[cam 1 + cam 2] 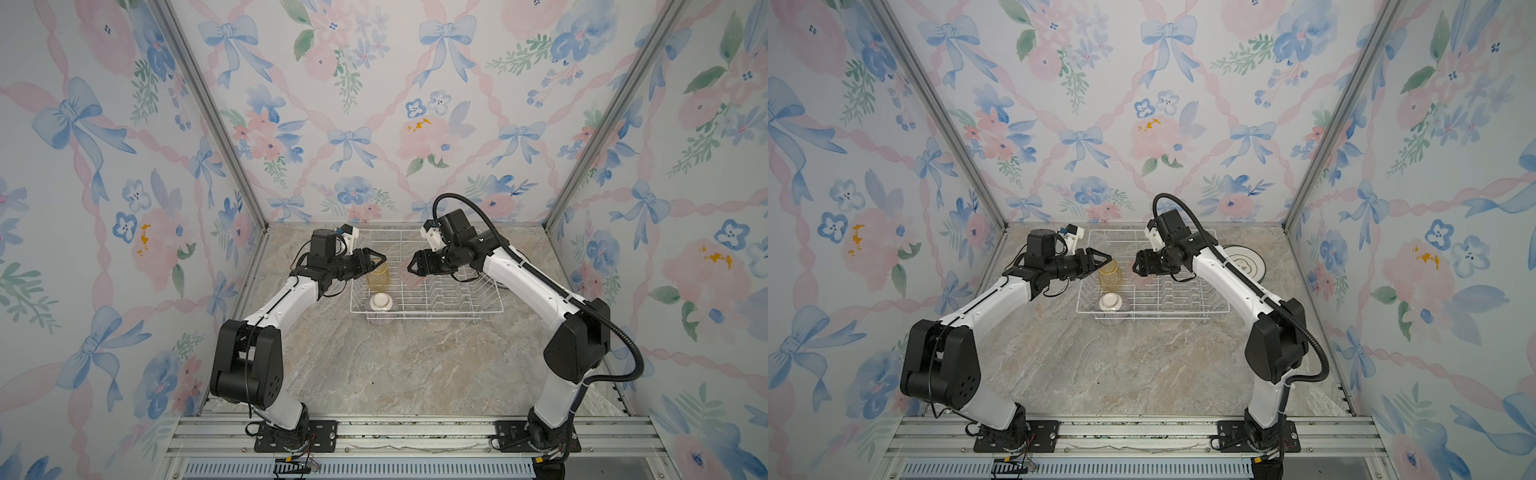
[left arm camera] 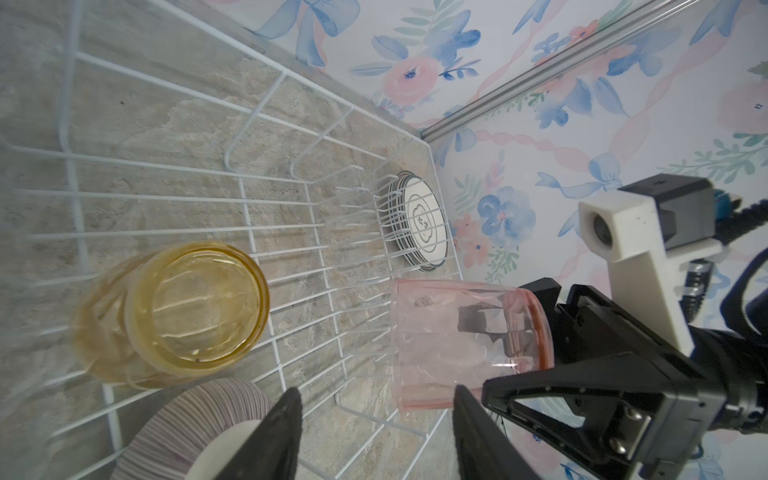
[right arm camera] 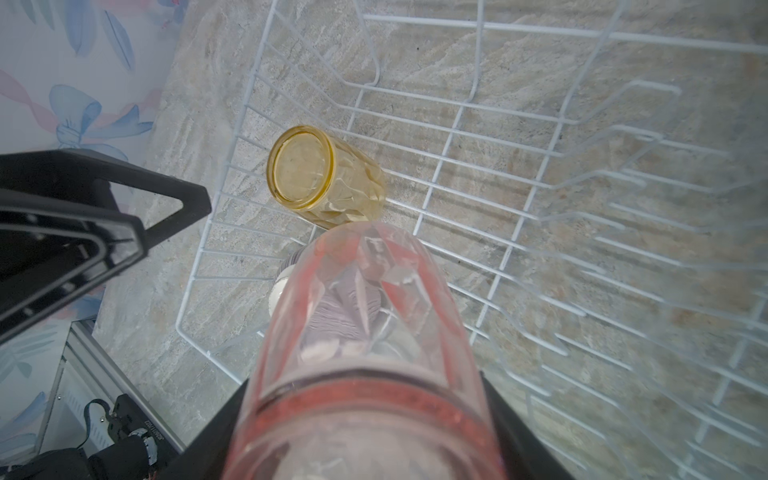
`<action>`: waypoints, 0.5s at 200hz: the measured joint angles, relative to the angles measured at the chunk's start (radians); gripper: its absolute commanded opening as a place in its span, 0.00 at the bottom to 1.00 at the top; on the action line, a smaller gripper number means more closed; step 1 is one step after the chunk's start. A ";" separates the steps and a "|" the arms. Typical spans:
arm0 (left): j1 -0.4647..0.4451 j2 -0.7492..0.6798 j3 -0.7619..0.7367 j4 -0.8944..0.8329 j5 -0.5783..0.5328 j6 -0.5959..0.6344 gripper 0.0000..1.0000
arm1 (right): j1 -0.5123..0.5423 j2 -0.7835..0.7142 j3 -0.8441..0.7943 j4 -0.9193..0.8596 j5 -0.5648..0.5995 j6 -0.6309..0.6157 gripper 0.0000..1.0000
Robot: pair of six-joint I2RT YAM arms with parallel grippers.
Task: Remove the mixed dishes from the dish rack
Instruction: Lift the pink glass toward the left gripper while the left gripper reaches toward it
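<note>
The white wire dish rack [image 1: 490,309] [image 1: 1219,311] stands at the back of the table. A yellow tumbler [image 1: 377,279] [image 2: 174,311] [image 3: 324,174] stands in its left part. A purple-striped bowl [image 1: 381,309] [image 2: 195,424] lies upside down at the front left corner. My left gripper [image 1: 376,259] [image 2: 374,436] hangs open just above the yellow tumbler, holding nothing. My right gripper [image 1: 410,266] [image 3: 365,415] is shut on a pink tumbler [image 2: 465,340] [image 3: 365,353], held at a tilt above the rack's middle.
A stack of white dark-rimmed plates [image 1: 1241,262] [image 2: 419,224] lies on the table just right of the rack, behind my right arm. Upright plate prongs [image 1: 449,291] fill the rack's right half. Marble table [image 1: 395,374] stretches in front of the rack.
</note>
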 measured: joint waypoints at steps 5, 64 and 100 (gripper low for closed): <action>0.001 0.004 -0.002 0.020 0.017 -0.018 0.57 | -0.003 -0.003 -0.002 0.011 -0.008 0.006 0.39; 0.002 0.035 -0.031 0.272 0.152 -0.193 0.54 | -0.040 -0.042 -0.065 0.159 -0.135 0.098 0.38; 0.002 0.041 -0.051 0.384 0.183 -0.266 0.53 | -0.065 -0.053 -0.117 0.262 -0.208 0.177 0.38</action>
